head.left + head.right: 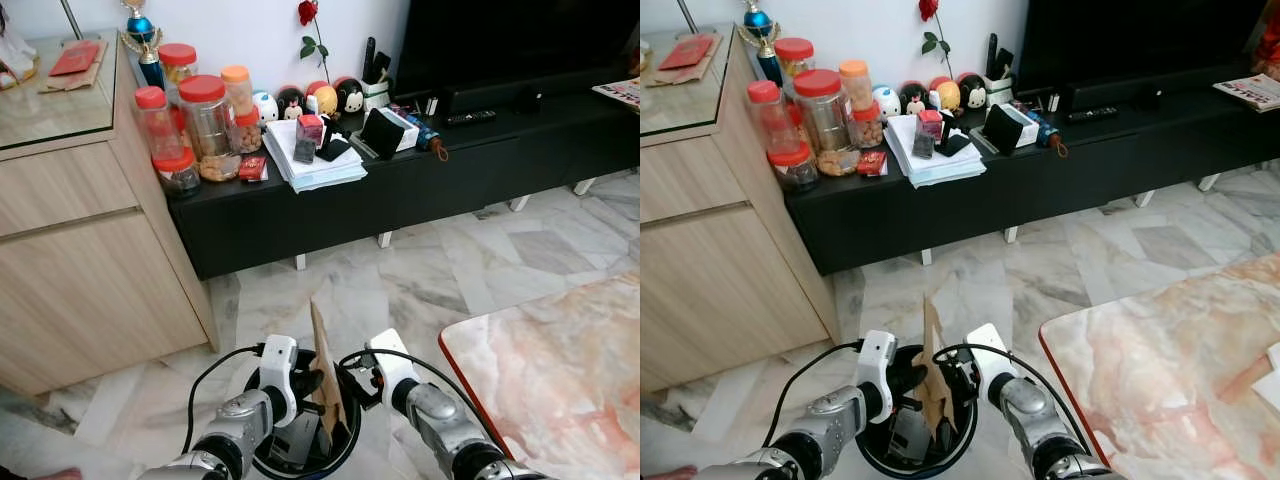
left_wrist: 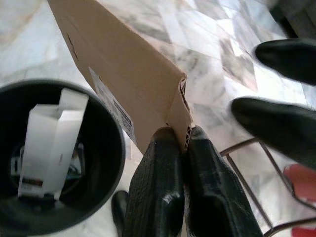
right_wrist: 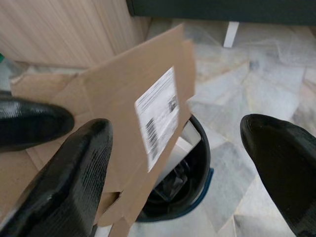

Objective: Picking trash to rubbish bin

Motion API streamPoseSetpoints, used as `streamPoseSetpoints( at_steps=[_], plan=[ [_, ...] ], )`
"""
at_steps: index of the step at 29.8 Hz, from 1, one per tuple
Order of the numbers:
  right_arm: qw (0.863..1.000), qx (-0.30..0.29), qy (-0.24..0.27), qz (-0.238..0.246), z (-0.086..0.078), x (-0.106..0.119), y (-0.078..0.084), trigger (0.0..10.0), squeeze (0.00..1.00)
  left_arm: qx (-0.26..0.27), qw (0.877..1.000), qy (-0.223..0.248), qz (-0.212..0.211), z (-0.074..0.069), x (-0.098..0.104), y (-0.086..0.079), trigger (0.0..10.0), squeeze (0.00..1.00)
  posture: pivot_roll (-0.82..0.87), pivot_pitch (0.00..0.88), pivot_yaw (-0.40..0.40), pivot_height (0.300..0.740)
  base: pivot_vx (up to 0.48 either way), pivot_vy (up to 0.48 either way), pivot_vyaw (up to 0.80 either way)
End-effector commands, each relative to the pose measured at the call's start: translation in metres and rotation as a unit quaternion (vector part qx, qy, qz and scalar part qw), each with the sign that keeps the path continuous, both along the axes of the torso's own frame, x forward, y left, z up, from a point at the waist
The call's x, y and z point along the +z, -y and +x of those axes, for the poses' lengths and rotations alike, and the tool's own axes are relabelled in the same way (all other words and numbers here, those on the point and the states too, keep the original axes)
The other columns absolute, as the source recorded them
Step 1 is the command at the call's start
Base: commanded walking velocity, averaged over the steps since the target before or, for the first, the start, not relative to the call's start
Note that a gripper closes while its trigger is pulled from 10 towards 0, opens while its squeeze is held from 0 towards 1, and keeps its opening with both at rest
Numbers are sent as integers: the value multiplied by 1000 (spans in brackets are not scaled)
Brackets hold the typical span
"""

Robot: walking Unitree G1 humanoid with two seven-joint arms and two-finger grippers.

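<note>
Both grippers hung directly over the black rubbish bin [image 1: 345, 455] on the marble floor [image 1: 400, 275]. Between them a flattened cardboard piece [image 1: 326, 365] stood on edge, its lower end not yet inside the bin's mouth. The left gripper [image 2: 183, 143] had its fingers pinched together on the board's corrugated edge; the right gripper [image 3: 175, 143] had its fingers spread wide, both on the same side of the sheet, gripping nothing.

Such a board was probably light and fairly stiff, though thin enough to buckle at its creases. The edge hold looked sound for lowering it, but the sheet stood well above the rim (it might want folding or pushing down to sit inside). A white carton [image 2: 49, 143] already lay in the bin and could block its descent.

Nearby were a wooden cabinet [image 1: 90, 260] on the left, a marble-topped table [image 1: 560, 370] on the right and a low black TV bench [image 1: 400, 175] crowded with red-lidded jars [image 1: 205, 120], well apart from the work.
</note>
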State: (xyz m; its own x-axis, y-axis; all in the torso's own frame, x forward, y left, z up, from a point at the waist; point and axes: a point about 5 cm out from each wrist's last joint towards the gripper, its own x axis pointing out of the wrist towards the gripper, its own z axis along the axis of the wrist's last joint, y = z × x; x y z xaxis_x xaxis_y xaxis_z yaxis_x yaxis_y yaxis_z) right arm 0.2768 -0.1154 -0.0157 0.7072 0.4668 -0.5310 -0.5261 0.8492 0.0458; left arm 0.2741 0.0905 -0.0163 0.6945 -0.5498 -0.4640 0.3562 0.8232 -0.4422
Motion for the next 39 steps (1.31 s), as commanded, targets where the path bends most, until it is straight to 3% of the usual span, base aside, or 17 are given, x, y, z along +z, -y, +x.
streamPoseSetpoints(
  at_steps=[1,5,6,10,21,30,39],
  plan=[
    [1000,7,12,3,4,5,-3,10000,0,27,999,-29,-12,-3,-5,-4,10000,0,-98,108,-27,740,0,0,0],
    [1000,9,17,4,7,7,-4,10000,0,26,999,-47,-7,-5,-7,-5,10000,0,-97,103,-26,740,0,0,0],
    [1000,9,18,4,8,8,-4,10000,0,11,998,-53,14,-7,-10,-5,10000,0,-97,102,-26,740,0,0,0],
    [1000,13,25,10,11,12,-6,10000,0,-16,998,-56,16,-10,-11,-2,10000,0,-97,100,-25,740,0,0,0],
    [1000,15,24,11,11,12,-7,10000,0,-6,998,-63,26,-10,-12,-7,10000,0,-90,101,-23,740,0,0,0],
    [1000,15,26,10,13,14,-6,10000,0,22,996,-70,51,-7,-13,-23,10000,0,-70,96,-21,740,0,0,0],
    [999,16,27,10,15,15,-6,10000,0,21,996,-69,57,-7,-13,-24,10000,0,-68,97,-24,740,0,0,0]
  ],
)
